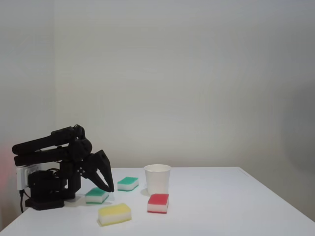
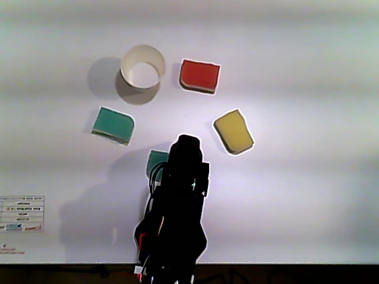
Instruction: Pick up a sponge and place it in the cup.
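A teal-green-topped sponge (image 1: 128, 183) (image 2: 112, 124) lies flat on the white table, left of the cup in the fixed view. The white paper cup (image 1: 157, 179) (image 2: 142, 70) stands upright and looks empty from above. My black gripper (image 1: 109, 189) (image 2: 188, 141) points down with its fingertips together and nothing held. It hangs just right of and above a second, greener-topped sponge (image 1: 97, 195) (image 2: 156, 163), which the arm partly hides from above. It is a short way from the teal sponge and the cup.
A red-topped sponge (image 1: 158, 202) (image 2: 200, 76) lies beside the cup and a yellow sponge (image 1: 114, 214) (image 2: 233, 131) lies nearer the front edge in the fixed view. The arm's base (image 1: 45, 189) sits at the table's left end. A label (image 2: 21, 214) is stuck on the table.
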Tool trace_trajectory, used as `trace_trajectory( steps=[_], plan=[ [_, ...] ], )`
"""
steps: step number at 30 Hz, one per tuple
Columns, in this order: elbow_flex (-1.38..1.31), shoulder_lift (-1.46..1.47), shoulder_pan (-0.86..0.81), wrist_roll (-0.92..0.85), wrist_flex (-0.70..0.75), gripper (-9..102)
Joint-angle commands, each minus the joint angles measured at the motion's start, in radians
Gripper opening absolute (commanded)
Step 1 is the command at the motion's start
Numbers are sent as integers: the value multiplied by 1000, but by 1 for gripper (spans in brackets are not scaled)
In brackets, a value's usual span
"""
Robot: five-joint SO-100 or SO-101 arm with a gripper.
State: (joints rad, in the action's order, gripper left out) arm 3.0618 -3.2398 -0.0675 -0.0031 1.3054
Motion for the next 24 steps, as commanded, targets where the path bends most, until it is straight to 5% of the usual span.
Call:
trace_trajectory(
  steps=[1, 24],
  plan=[
    [-107, 77, 11, 12, 91, 0],
    [-884, 1028, 316, 66, -138, 0]
  ],
)
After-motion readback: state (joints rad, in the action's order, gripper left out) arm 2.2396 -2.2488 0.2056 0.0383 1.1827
